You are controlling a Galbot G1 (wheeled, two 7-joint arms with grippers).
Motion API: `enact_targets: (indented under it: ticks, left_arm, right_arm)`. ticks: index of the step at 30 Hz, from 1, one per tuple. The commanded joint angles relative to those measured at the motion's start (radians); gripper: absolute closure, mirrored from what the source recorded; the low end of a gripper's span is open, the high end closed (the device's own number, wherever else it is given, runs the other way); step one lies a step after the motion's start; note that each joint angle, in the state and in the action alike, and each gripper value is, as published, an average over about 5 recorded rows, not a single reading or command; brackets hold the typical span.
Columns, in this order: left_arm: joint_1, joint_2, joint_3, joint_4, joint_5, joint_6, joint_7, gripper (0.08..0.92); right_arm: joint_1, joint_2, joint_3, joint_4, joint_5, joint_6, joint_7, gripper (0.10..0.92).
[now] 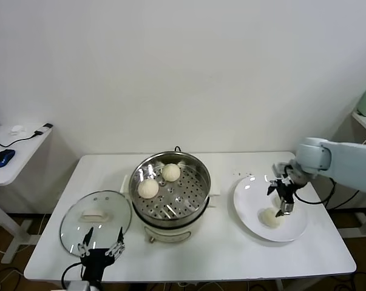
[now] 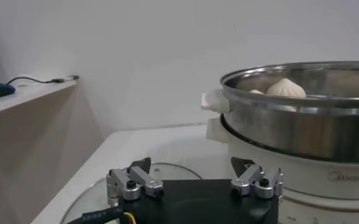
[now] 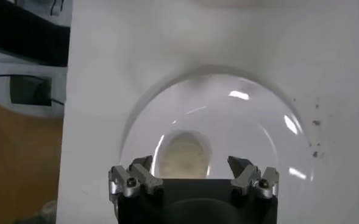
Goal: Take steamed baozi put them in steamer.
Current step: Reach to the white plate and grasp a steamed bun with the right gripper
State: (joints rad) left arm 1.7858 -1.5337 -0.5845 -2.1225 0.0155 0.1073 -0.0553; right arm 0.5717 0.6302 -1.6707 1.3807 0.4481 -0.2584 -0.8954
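Two baozi (image 1: 148, 188) are already set on the holed tray of the steamer (image 1: 198, 209), side by side toward its far left part — room is left there for more. One more baozi (image 1: 269, 217) is seen on the white plate (image 1: 295, 229), on the right part of the counter (image 1: 231, 254). The right hand (image 1: 284, 200) is held just above this bun, pointing down, with its fingers spread wide apart and nothing gripped. It seems to be lined up this way so the bun can be closed on next — that is only a guess. The glass lid (image 1: 96, 216) is laid flat beside the steamer, so the pot is kept open. The left hand (image 1: 102, 247) is parked by the lid at the counter's near edge, fingers apart and empty.
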Motion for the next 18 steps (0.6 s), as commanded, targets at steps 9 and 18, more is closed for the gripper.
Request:
enact_targets:
  ticks: [9, 18]
  left_arm:
    - [0.002, -0.005, 0.004, 0.005, 0.005, -0.004, -0.002, 0.177]
    - [0.008, -0.006, 0.009, 0.011, 0.009, -0.009, -0.002, 0.177]
  right_arm:
    - [-0.294, -0.005, 0.234, -0.132, -0.118, -0.016, 0.043, 0.203]
    - [-0.299, 0.027, 0.241, -0.148, -0.098, -0.019, 0.055, 0.211]
